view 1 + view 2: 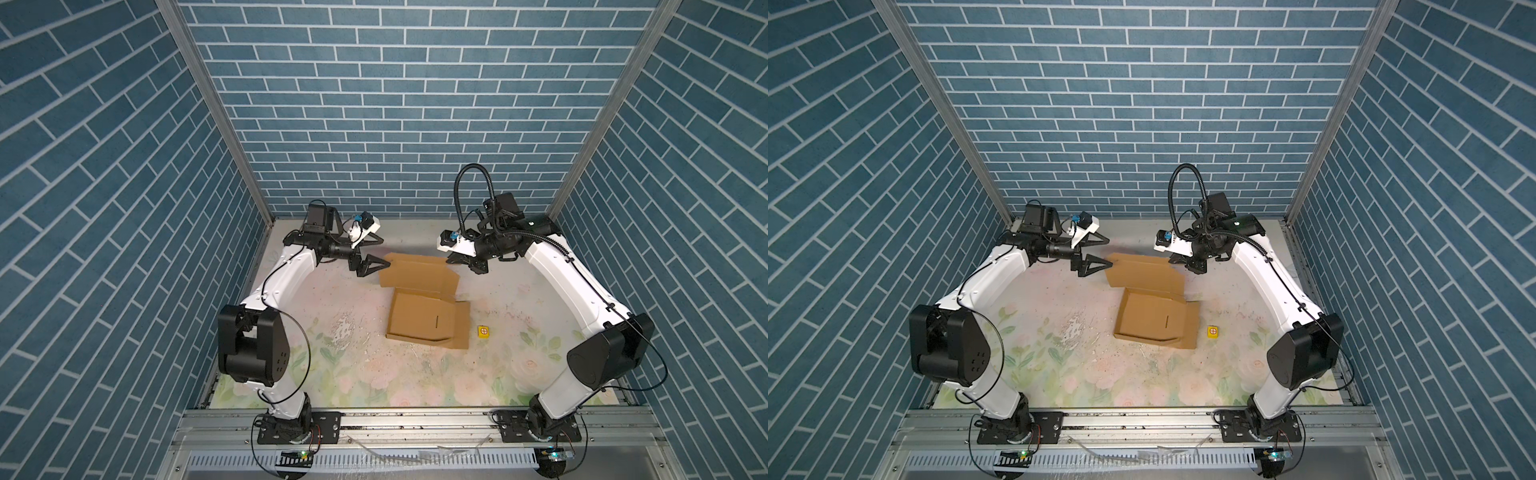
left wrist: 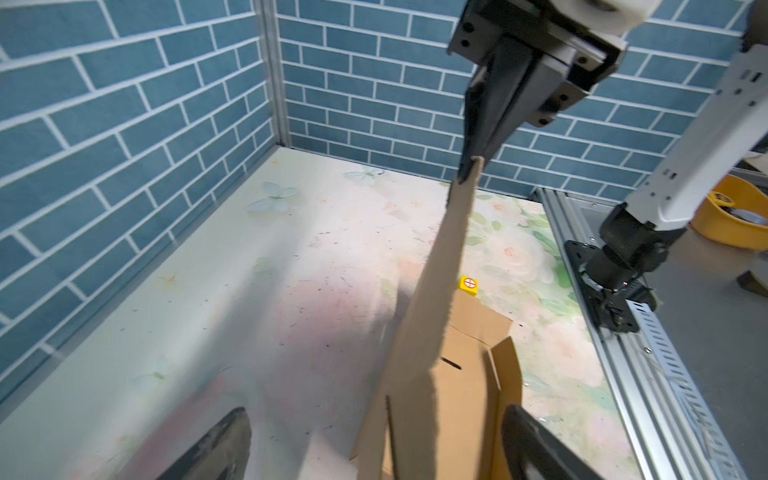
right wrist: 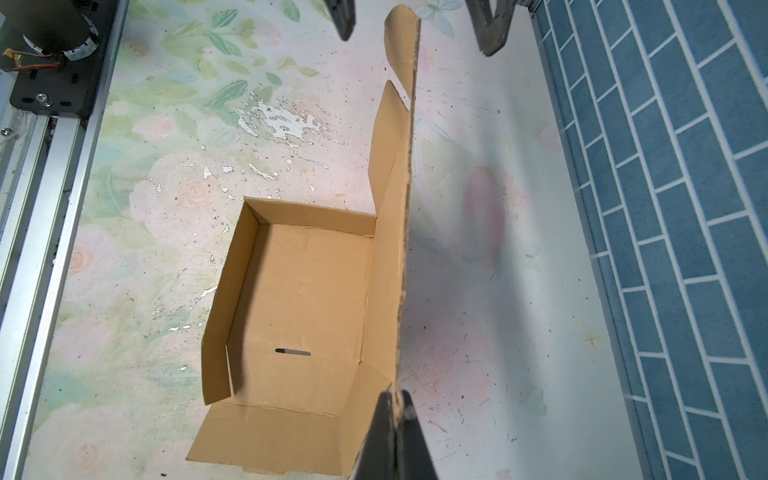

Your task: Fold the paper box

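paper box [image 1: 419, 322] | right end effector [image 1: 449, 261] pinches raised flap [image 1: 417, 272] | left end effector [image 1: 386, 252] spread

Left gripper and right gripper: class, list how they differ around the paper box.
The left gripper is open; the right gripper is shut. The left gripper straddles the raised lid of the paper box without gripping it; the right gripper pinches that lid's edge. Both are at opposite ends of it.
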